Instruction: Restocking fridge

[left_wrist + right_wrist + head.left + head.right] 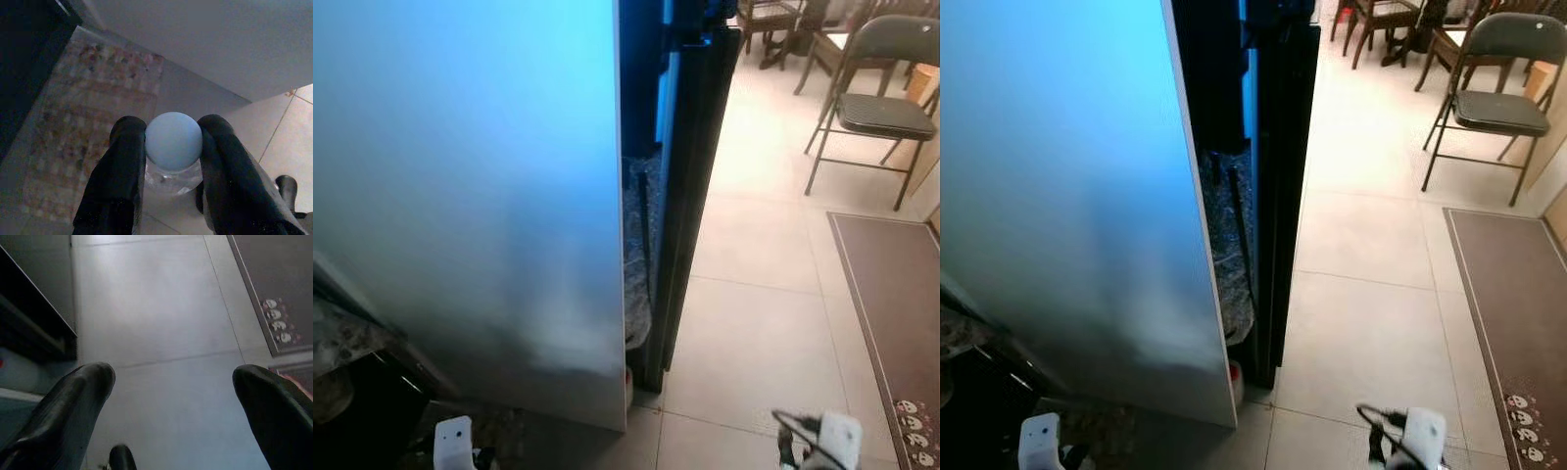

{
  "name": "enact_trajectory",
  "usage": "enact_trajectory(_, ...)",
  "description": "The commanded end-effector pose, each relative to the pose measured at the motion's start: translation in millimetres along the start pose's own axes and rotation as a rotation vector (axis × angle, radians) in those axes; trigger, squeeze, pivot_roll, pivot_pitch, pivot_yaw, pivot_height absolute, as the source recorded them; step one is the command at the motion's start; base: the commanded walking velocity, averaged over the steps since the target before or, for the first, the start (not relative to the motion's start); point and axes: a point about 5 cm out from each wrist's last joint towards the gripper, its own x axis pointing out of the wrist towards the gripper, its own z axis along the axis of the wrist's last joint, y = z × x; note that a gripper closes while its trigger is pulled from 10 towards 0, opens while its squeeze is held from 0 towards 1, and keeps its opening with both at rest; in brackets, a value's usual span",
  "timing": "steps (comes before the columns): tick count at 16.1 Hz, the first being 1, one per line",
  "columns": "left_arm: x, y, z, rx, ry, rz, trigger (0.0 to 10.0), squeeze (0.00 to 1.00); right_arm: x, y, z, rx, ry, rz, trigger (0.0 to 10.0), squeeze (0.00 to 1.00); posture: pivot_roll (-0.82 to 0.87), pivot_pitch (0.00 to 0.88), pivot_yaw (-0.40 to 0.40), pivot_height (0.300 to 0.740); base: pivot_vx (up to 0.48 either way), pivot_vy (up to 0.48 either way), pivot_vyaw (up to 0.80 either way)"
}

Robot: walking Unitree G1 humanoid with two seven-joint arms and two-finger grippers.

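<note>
Ahead from the head camera, fridge door (470,196) close, chair (876,93) beyond; along the left wrist, left gripper (173,142) clamped on bottle (173,147) by its cap, liable to slip; along the right wrist, right gripper (171,387) spread wide, holding nothing.

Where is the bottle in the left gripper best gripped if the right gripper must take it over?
Probably the bottle by its clear body, coming level from a side. The left gripper already pinches the round blue cap between both fingers, so only the wider body below is free.
</note>
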Motion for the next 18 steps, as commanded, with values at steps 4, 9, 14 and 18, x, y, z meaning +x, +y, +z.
enact_trajectory(4, -0.8, 3.4, -2.7, -0.005, 0.015, 0.005, 10.0, 0.0, 0.6, -3.3, 0.2, 0.003, 0.002, -0.005, 10.0, 0.0, -0.06, 0.0, 0.041, 0.74, 0.0, 0.0, 0.0)
enact_trajectory(9, -0.5, 2.2, -2.1, -0.002, 0.015, 0.0, 10.0, 0.0, 2.4, -0.3, 4.4, 0.01, -0.011, 0.007, 10.0, 0.0, -0.06, 0.0, 0.038, 0.74, 0.0, 0.0, 0.0)
enact_trajectory(14, -0.5, 2.3, -2.4, -0.003, 0.018, 0.002, 10.0, 0.0, 2.6, 1.9, 4.5, 0.01, -0.011, 0.016, 10.0, 0.0, -0.06, 0.0, 0.037, 0.74, 0.149, 0.0, 0.0)
enact_trajectory(18, -0.3, 1.2, -2.2, -0.004, 0.019, -0.001, 10.0, 0.0, 2.4, 2.5, 3.9, 0.014, -0.01, 0.018, 10.0, 0.0, -0.06, 0.0, 0.037, 0.74, 0.257, 0.0, 0.0)
